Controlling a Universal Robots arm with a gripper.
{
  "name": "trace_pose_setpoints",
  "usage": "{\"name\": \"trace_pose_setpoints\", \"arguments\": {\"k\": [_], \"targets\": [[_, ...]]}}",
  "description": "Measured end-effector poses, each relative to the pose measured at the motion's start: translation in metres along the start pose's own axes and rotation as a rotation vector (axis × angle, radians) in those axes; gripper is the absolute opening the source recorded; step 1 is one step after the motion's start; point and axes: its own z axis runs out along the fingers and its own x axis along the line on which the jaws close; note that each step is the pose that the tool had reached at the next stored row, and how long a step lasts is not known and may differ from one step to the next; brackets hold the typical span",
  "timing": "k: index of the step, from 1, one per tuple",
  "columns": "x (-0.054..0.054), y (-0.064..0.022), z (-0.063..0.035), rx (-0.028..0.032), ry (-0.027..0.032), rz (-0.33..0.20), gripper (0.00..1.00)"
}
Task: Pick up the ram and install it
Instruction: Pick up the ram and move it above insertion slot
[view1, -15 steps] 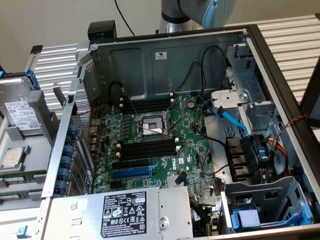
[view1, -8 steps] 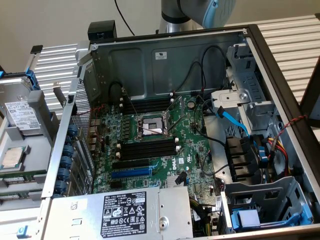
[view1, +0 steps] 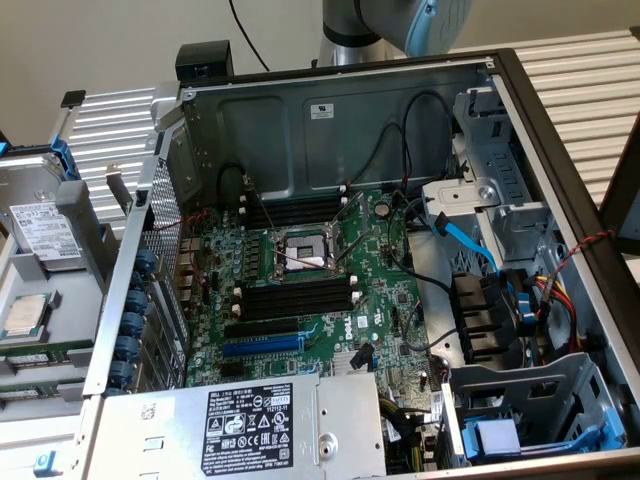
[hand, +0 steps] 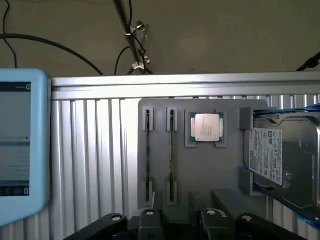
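Two green ram sticks (hand: 171, 150) (hand: 148, 155) stand on edge in holders on a grey tray (hand: 225, 170). My gripper (hand: 176, 201) hovers above the tray, open and holding nothing. Its dark fingertips (hand: 159, 199) are near one end of the sticks and touch neither. In the exterior view the same tray (view1: 75, 300) lies left of the open computer case, with the ram (view1: 40, 353) showing as thin green strips. The motherboard's black memory slots (view1: 295, 296) with white end clips lie empty beside the CPU socket (view1: 305, 255).
A CPU chip (hand: 206, 127) and a hard drive (hand: 280, 160) share the tray. A light-blue screen device (hand: 20, 145) sits beside it on the ribbed metal table (hand: 95, 150). In the case are a blue expansion slot (view1: 262, 345), the power supply (view1: 250, 420), cables and drive cages (view1: 520, 200).
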Motion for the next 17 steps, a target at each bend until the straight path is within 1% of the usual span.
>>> {"name": "trace_pose_setpoints", "arguments": {"k": [1,2,8,13,17], "targets": [[0.0,0.0,0.0018,0.0,0.0,0.0,0.36],[0.0,0.0,0.0036,0.0,0.0,-0.001,0.42],[0.001,-0.0001,0.0145,0.0,0.0001,-0.001,0.42],[0.013,-0.0005,0.0233,-0.0001,0.0,-0.001,0.42],[0.017,-0.0007,0.0305,-0.0001,0.0,-0.001,0.42]]}}
